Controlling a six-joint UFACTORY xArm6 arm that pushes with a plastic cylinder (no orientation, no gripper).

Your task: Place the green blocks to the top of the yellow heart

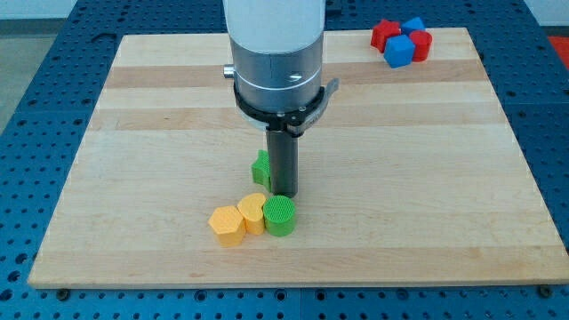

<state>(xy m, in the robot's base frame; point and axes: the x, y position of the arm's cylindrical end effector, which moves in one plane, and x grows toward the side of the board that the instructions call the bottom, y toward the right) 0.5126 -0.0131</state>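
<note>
The yellow heart (252, 212) lies near the view's bottom, left of centre, touching a yellow hexagon (227, 225) on its left and a green cylinder (279, 214) on its right. A second green block (260, 168), shape partly hidden, sits above the heart, behind the rod. My tip (283, 193) is just above the green cylinder and right of the second green block, touching or nearly touching it.
A cluster of two red blocks (385, 34) (420, 44) and two blue blocks (399, 51) (412, 25) sits at the view's top right corner of the wooden board (427, 178). The arm's grey and white body hangs over the top centre.
</note>
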